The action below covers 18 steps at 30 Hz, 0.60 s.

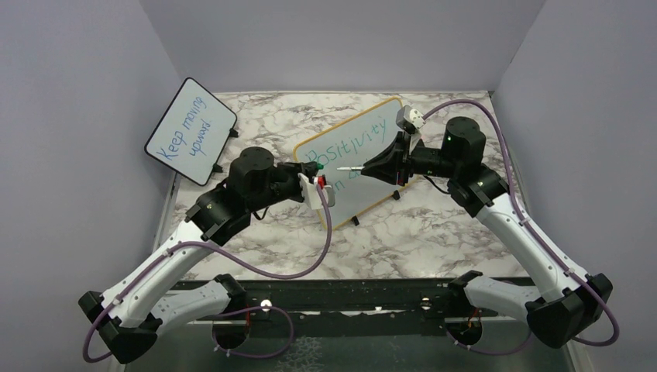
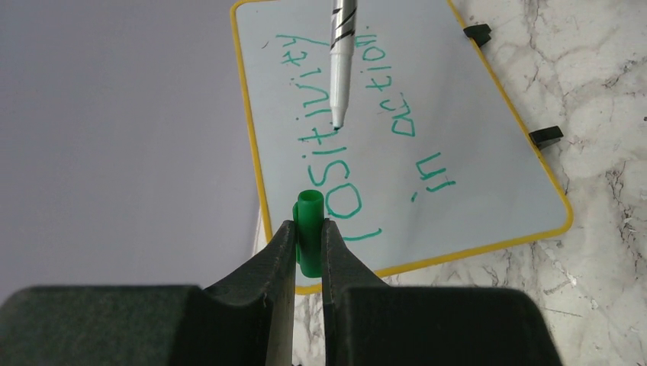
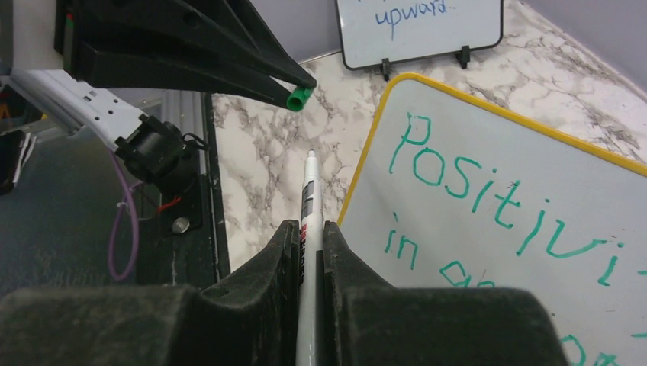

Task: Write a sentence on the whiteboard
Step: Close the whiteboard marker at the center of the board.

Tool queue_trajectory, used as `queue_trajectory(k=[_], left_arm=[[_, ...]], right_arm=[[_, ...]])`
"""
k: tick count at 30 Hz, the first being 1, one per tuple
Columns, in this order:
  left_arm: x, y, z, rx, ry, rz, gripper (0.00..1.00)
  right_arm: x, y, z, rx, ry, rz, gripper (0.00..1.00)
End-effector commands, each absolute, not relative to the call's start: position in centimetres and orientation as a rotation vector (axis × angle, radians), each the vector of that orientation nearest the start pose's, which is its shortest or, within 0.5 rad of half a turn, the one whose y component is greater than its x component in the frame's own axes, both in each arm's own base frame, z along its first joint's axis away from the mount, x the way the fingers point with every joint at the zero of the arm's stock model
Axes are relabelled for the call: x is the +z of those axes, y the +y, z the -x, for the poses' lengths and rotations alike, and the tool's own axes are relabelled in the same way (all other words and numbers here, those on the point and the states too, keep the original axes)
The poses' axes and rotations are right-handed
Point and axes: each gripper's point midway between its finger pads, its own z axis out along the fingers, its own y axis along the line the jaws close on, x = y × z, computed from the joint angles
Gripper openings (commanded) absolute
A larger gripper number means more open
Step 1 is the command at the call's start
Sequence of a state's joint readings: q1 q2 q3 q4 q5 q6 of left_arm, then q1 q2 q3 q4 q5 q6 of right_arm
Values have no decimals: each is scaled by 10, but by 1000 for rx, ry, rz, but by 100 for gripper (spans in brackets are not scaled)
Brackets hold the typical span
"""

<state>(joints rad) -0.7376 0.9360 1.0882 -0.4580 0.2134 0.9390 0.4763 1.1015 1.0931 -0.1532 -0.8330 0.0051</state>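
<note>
The whiteboard (image 1: 378, 180) with its yellow frame stands tilted on the marble table; it also shows in the left wrist view (image 2: 473, 183) and the right wrist view (image 3: 526, 267). The sentence (image 1: 350, 141) in green reads "Positivity in action." in two lines (image 2: 336, 152) (image 3: 488, 191). My right gripper (image 1: 370, 167) (image 3: 309, 226) is shut on a white marker (image 3: 309, 183) (image 2: 340, 61), its bare tip pointing left, off the board's surface. My left gripper (image 1: 316, 167) (image 2: 309, 225) is shut on the green marker cap (image 2: 308, 210) (image 3: 299, 97), a short gap from the marker tip.
A smaller black-framed board (image 1: 190, 130) with blue "Keep moving upward" stands at the back left (image 3: 420, 23). The marble table (image 1: 434, 232) lies in front of the whiteboard. Grey walls close in the sides and back. A black rail (image 1: 349, 298) runs along the near edge.
</note>
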Motion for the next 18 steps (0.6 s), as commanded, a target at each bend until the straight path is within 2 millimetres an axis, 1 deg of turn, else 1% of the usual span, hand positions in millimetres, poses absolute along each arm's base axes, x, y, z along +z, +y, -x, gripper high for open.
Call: queue_trajectory(k=[1, 6, 10, 14, 18], left_arm=[[324, -236, -240, -6, 1084, -1560, 0], [321, -247, -237, -11, 1077, -1588, 0], [323, -250, -237, -12, 1072, -1589, 0], [321, -252, -238, -8, 1083, -1591, 0], [320, -252, -239, -2, 1086, -1594, 0]], right_arm=[[350, 272, -223, 1145, 1453, 1040, 1], [349, 273, -224, 1149, 1457, 1026, 0], [344, 272, -226, 1134, 1476, 1020, 0], [340, 273, -226, 1140, 1488, 1026, 0], [339, 274, -223, 1156, 1479, 1044, 1]])
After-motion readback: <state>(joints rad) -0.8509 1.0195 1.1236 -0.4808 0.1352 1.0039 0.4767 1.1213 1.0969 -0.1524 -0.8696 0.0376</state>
